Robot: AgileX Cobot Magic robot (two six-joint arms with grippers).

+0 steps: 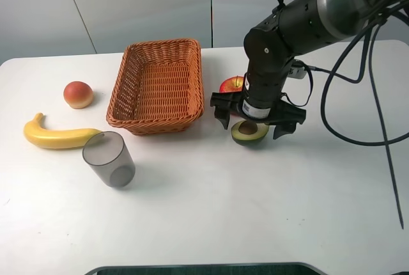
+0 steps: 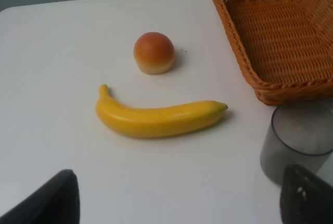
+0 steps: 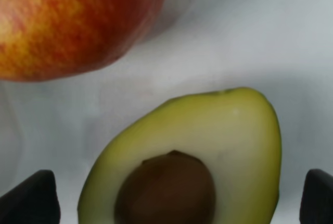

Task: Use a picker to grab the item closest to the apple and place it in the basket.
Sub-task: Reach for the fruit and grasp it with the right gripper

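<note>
- The white table (image 1: pixel 255 211) carries everything; only the high view takes in all of it.
- The black right arm (image 1: pixel 300 19) bends down to the right of the basket; neither wrist view shows its body.
- The woven basket (image 1: pixel 153 123) stands open side up. The left wrist view catches one corner of it, the right wrist view none.
- The banana (image 1: pixel 61 137) lies to the left of the basket, off its front corner.
- The grey cup (image 1: pixel 110 160) stands upright just in front of the basket's front left corner.
- The apple (image 1: pixel 230 86) sits just to the right of the basket, partly hidden by the arm in the high view. The right wrist view shows its red-yellow skin close up.
- The avocado half (image 1: pixel 250 133), pit up, lies on the table off the basket's front right corner. The right wrist view shows bare table between it and the apple.
- The peach (image 1: pixel 78 94) sits to the left of the basket.
- The right fingers (image 1: pixel 222 110) are spread wide, one on each side of the avocado half, apart from it.
- The left fingers (image 2: pixel 47 200) are spread wide and show only in the left wrist view.
</note>
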